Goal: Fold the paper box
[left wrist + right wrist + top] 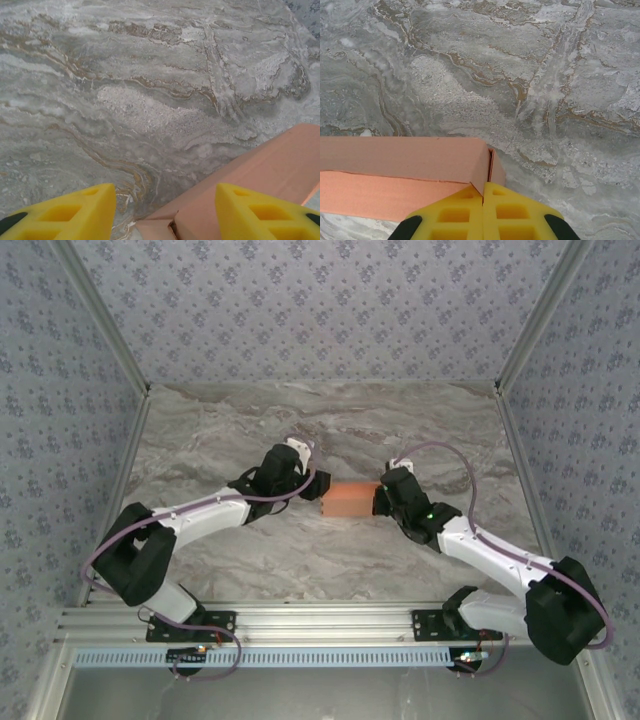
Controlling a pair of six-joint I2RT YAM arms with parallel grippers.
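The right tool, shut, is bracing the paper box at one end — the left tool, half open and empty, is straddling the other end, which probably needs a flap-tucking push next.

The salmon-orange card paper box lies near the middle of the grey marble bench, lengthwise between the two claws: the left claw at its left end, the right claw touching its right end.
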